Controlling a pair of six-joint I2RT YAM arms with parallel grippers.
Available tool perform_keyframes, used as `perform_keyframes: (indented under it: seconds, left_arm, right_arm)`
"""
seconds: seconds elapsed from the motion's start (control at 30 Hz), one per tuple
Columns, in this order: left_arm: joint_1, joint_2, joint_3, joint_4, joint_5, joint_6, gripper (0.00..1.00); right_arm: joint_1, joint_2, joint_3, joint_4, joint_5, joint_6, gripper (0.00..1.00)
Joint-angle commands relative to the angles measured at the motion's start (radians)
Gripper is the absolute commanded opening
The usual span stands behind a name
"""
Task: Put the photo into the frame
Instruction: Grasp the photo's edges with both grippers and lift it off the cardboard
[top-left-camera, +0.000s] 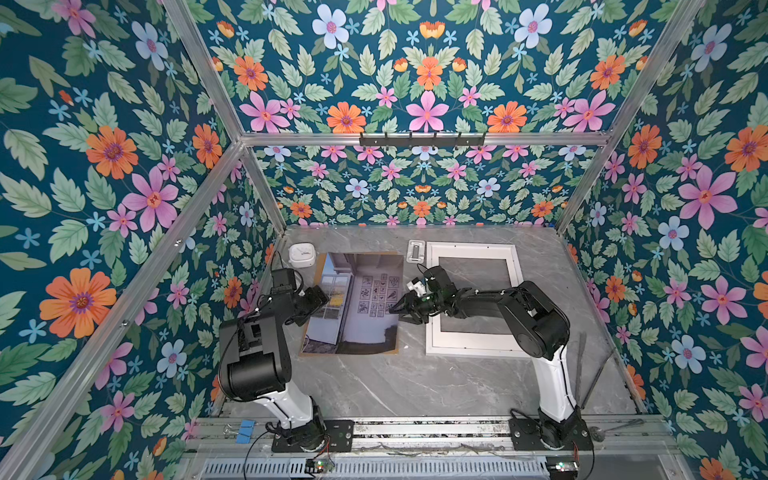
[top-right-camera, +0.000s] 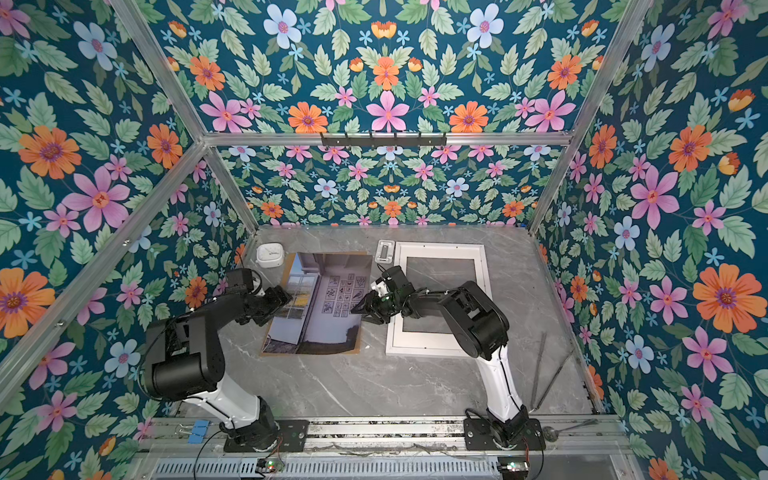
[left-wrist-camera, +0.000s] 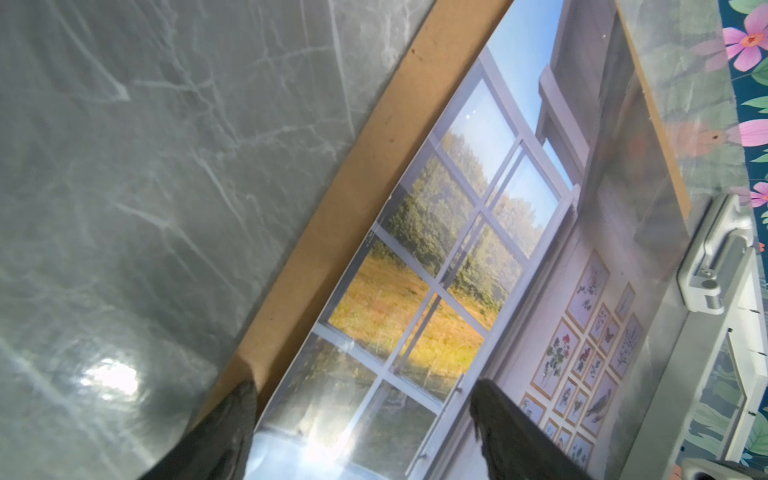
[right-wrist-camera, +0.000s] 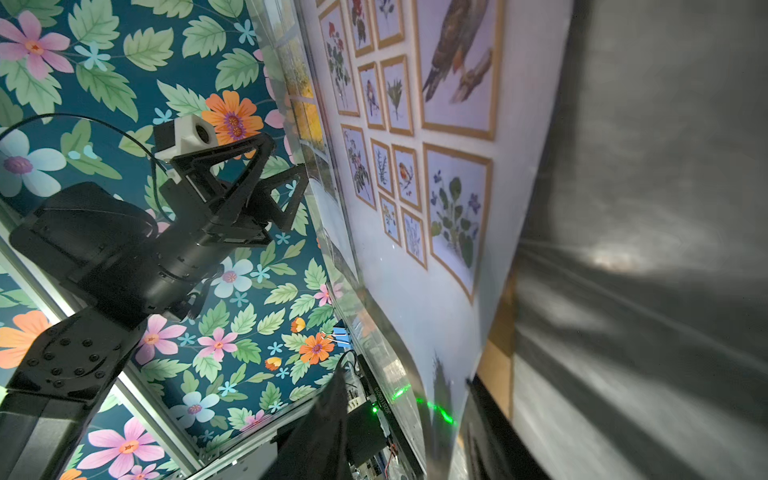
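Observation:
The photo (top-left-camera: 361, 303) (top-right-camera: 328, 303), a glossy print of a lilac wall with small pictures and a window, lies on a brown backing board (top-left-camera: 319, 270) left of centre. The white frame (top-left-camera: 469, 343) (top-right-camera: 419, 347) lies flat to its right, grey table showing through it. My left gripper (top-left-camera: 316, 300) (left-wrist-camera: 361, 415) is open at the photo's left edge, one finger over the board (left-wrist-camera: 332, 208), the other over the photo (left-wrist-camera: 457, 257). My right gripper (top-left-camera: 400, 312) (right-wrist-camera: 407, 386) straddles the raised right edge of the photo (right-wrist-camera: 415, 291); a gap still shows at one finger.
A white round-cornered device (top-left-camera: 302, 253) stands by the board's far left corner. A small silver handle piece (top-left-camera: 416, 250) (left-wrist-camera: 715, 257) lies by the frame's far left corner. Two thin rods (top-left-camera: 582, 365) lie at the right. Floral walls close in three sides.

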Motion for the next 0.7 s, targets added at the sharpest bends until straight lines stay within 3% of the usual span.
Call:
perform_keyframes:
  seconds: [0.0,0.1,0.43,0.67]
  left_arm:
    - [-0.001,0.004,-0.005,-0.039,0.033,-0.005,0.84]
    - [-0.002,0.002,-0.004,-0.042,0.036,-0.004,0.84]
    - [-0.002,-0.002,0.005,-0.056,0.044,0.0,0.84]
    - [-0.001,-0.02,0.019,-0.081,0.051,0.005,0.84]
  right_arm:
    - [0.001,0.0,0.003,-0.024,0.018,-0.021,0.37]
    - [0.002,-0.01,0.002,-0.049,0.033,-0.035,0.21]
    - [0.001,-0.022,0.02,-0.095,0.041,-0.059,0.0]
    - [0.001,-0.074,0.048,-0.231,0.07,-0.148,0.0]
